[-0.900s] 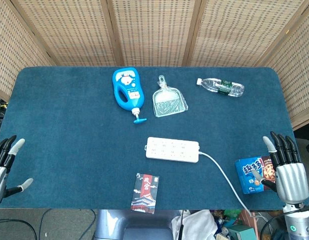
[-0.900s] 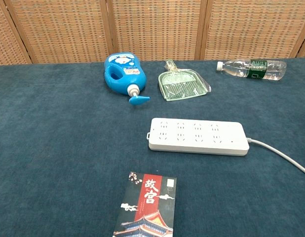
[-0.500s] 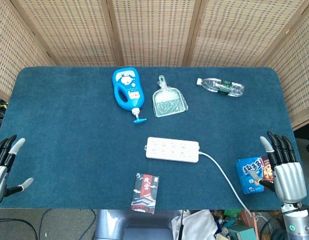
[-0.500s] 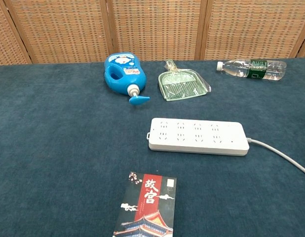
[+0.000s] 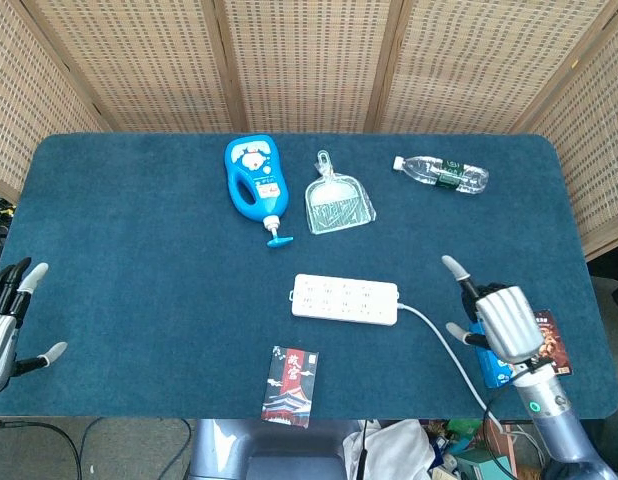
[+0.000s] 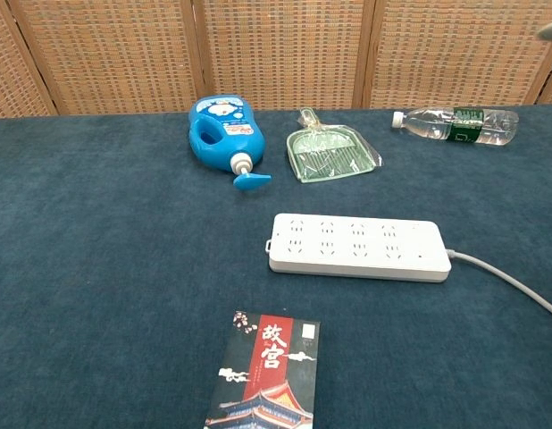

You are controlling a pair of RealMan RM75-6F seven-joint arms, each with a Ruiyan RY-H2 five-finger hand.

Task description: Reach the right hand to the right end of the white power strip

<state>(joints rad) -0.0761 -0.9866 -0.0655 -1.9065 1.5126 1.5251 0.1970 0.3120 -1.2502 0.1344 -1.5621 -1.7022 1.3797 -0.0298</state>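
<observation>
The white power strip (image 5: 346, 299) lies flat near the middle of the blue table, its grey cable (image 5: 444, 347) leaving its right end toward the front edge. The chest view shows the strip (image 6: 358, 247) and cable (image 6: 508, 279) too. My right hand (image 5: 494, 320) hovers to the right of the strip, a short way from its right end, fingers apart and holding nothing. Only a blurred fingertip (image 6: 551, 29) of it shows at the chest view's top right corner. My left hand (image 5: 7, 318) hangs open at the table's front left edge.
A blue detergent bottle (image 5: 254, 183), a clear green dustpan (image 5: 336, 201) and a water bottle (image 5: 441, 174) lie at the back. A dark booklet (image 5: 292, 386) lies at the front edge. A blue snack box (image 5: 519, 348) sits under my right hand. Wicker screens stand behind the table.
My right hand has swung left and forward from the table's front right corner toward the strip's right end, turning as it went. The left hand has sunk slightly.
</observation>
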